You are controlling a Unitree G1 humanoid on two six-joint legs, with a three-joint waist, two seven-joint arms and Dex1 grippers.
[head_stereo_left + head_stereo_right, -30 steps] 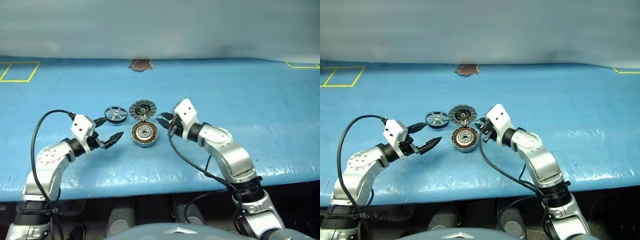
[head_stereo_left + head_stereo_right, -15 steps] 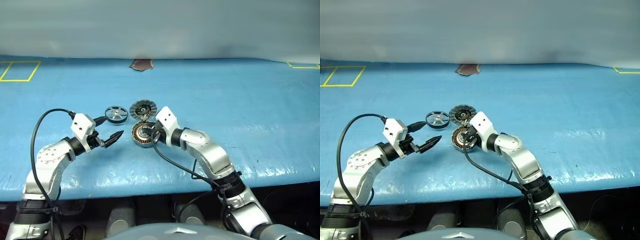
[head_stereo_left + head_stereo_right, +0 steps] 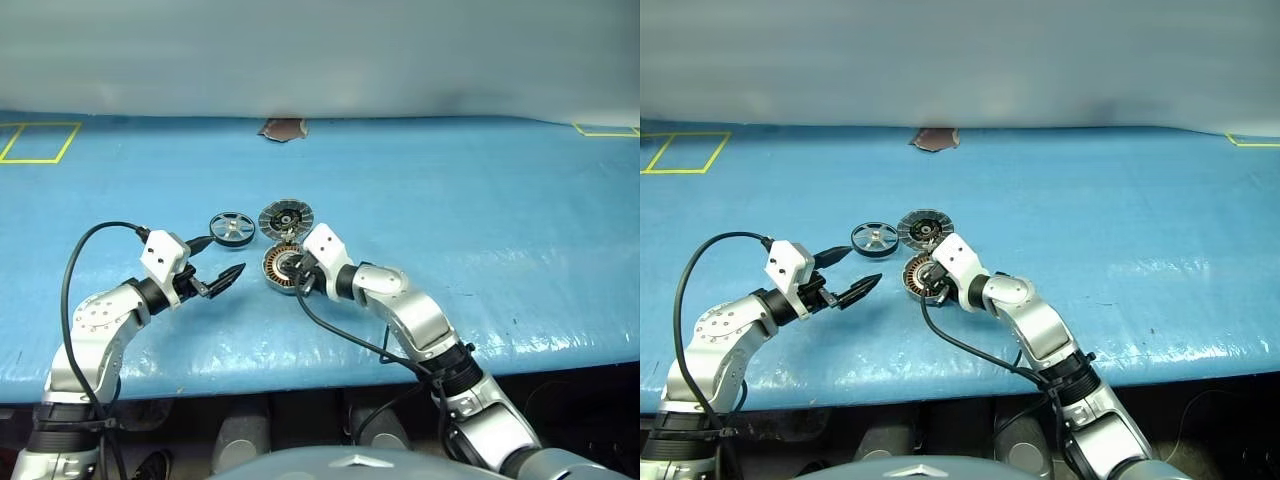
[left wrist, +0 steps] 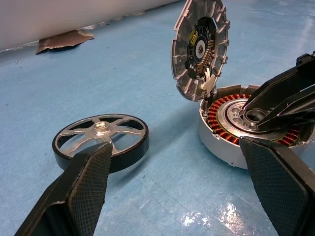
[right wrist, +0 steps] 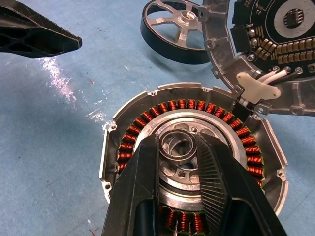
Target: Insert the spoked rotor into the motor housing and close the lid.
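The motor housing point(image 3: 283, 268) is lying flat on the blue tabletop point(image 3: 480, 210), copper windings facing up. The lid point(image 3: 286, 217) is sitting just behind it, and the left wrist view shows what the head views do not: the lid point(image 4: 200, 48) is standing tilted upright at the housing's far edge, inner face toward the camera, joined to the housing by short pale leads. The spoked rotor point(image 3: 231, 228) is lying flat on the tabletop just to the left of the lid, apart from the housing and from both arms.

The right gripper point(image 5: 179, 162) is reaching over the housing from the right. In the head views its fingers are hidden behind its white wrist block. The right wrist view is resolving this: the two fingers point(image 5: 140, 196) are standing narrowly parted on either side of the silver centre bearing point(image 5: 178, 146), one on each flank of the ring; whether they are pressing on it cannot be told.

The left gripper point(image 3: 213, 264) is hovering above the tabletop to the left of the housing, fingers fully spread and grasping nothing. Its wrist view is showing the rotor point(image 4: 101, 140) partly behind one of its two fingers point(image 4: 81, 189).

A brown torn patch point(image 3: 283, 129) is showing at the tabletop's far edge.
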